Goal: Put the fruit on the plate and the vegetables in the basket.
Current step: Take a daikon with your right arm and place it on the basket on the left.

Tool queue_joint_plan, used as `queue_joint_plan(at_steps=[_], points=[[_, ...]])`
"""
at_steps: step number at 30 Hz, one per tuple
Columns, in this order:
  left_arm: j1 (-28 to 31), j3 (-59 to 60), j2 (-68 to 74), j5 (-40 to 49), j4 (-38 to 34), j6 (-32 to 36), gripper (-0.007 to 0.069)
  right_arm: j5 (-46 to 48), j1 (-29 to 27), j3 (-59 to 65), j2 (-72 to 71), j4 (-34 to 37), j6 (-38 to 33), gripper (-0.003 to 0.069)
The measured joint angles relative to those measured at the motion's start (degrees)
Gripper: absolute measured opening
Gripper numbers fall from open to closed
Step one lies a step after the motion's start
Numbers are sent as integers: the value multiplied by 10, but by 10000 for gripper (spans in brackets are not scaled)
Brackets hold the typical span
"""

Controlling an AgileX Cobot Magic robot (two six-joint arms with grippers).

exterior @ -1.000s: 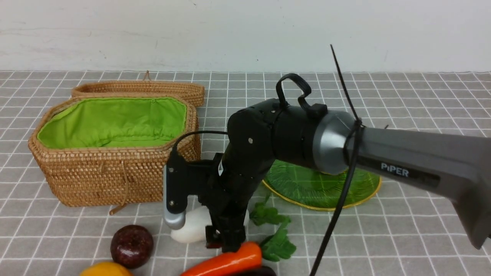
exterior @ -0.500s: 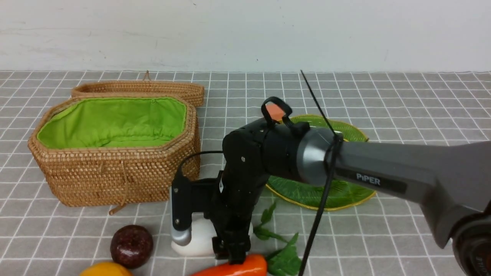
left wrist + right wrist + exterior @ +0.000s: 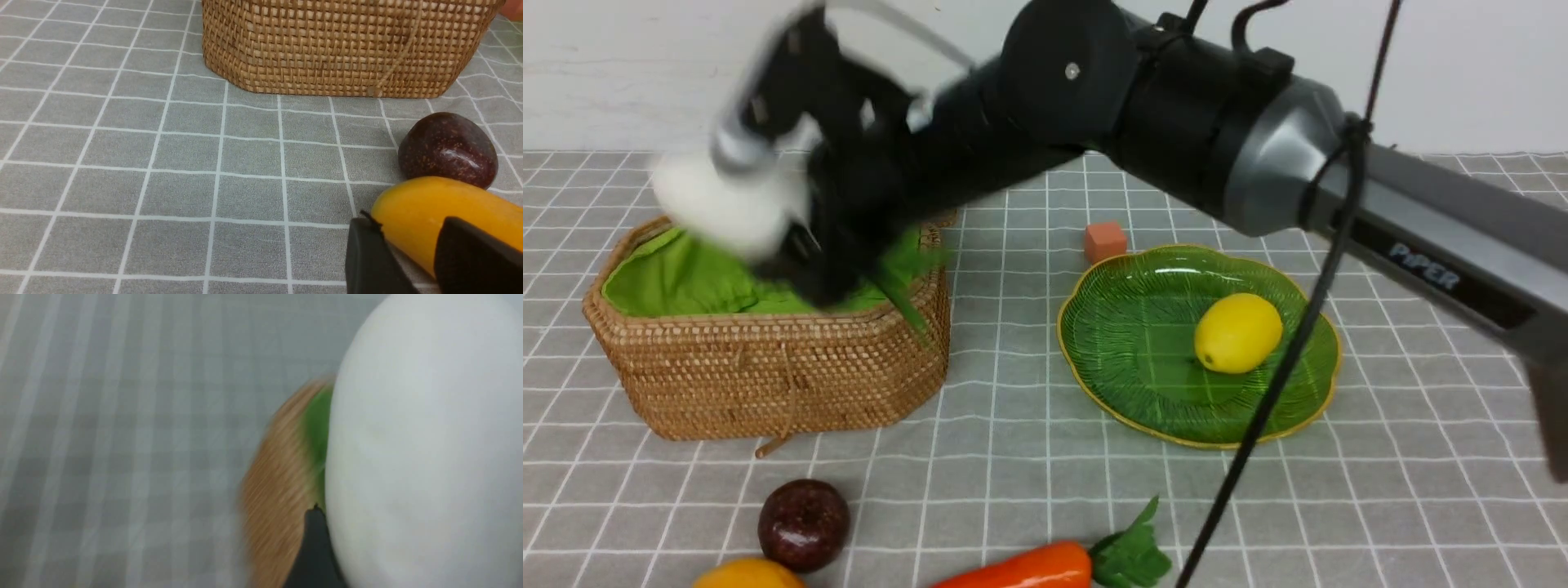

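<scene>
The radish has been lifted: half a second ago it lay on the table beside the carrot with the right gripper lowered over it, and now it is held in the air above the left part of the basket, blurred by motion. The arm has been swung up and to the left, so the plate is uncovered, with the lemon lying on it and a small orange cube just behind its rim. The carrot, the maroon fruit and the mango are found at the near edge as before. In the right wrist view the radish is seen filling about the right third of the picture, pressed against one dark finger, with the basket's rim and green lining smeared beyond it; the jaws are closed on it, the second finger being hidden. The left gripper is shown only by its own wrist view: its jaws are parted, nothing is gripped, and the mango is seen through the gap, with the maroon fruit just behind it and the basket's wall farther back. Whether the mango is touched cannot be told.
</scene>
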Motion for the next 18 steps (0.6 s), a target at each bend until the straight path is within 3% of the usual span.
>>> queue_joint_plan(at_steps=[6, 9, 13, 16, 18], points=[[0, 0, 0, 0, 0, 0, 239, -183, -3, -2, 83, 57, 0, 521], [0, 0, 0, 0, 0, 0, 239, -224, -3, 1, 111, 63, 0, 521], [1, 0, 0, 0, 0, 0, 239, -233, -3, 3, 120, 68, 1, 531], [1, 0, 0, 0, 0, 0, 239, -194, -4, 3, 115, 68, 2, 634], [1, 0, 0, 0, 0, 0, 239, -166, -4, 3, 112, 67, 2, 658]])
